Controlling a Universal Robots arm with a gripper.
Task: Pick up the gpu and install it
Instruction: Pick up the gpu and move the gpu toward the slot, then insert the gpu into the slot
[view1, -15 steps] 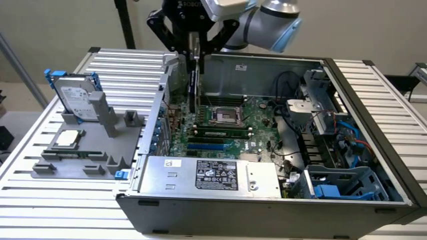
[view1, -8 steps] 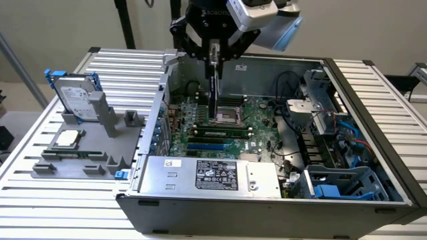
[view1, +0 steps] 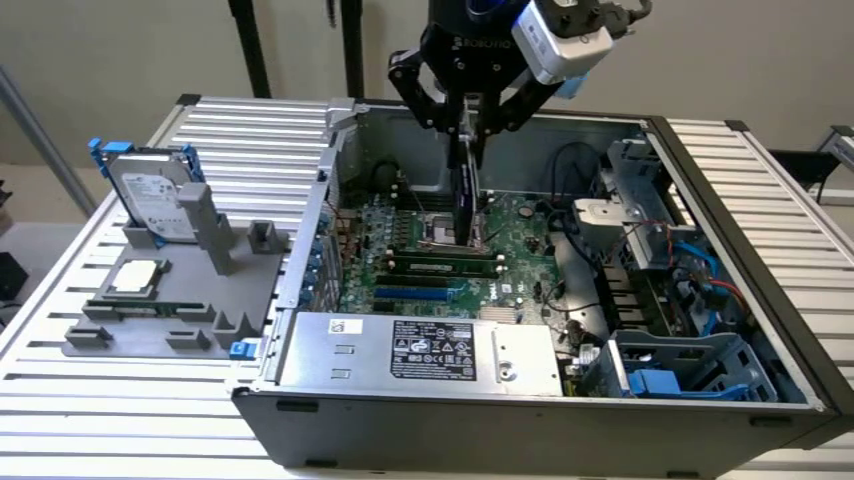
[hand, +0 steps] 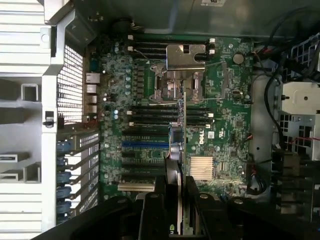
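On the slatted worktop (view1: 80, 400) lies an open computer case (view1: 534, 420), its green motherboard (view1: 514, 240) exposed. Over the board's middle the gpu (view1: 466, 195) hangs on edge, its top clamped in the pincer (view1: 470, 125).

From my screen I see a plain beige wall (view1: 107, 50) behind a ribbed silver aluminium slat table (view1: 254, 115), with black upright poles (view1: 248, 45) rising against it in even light.
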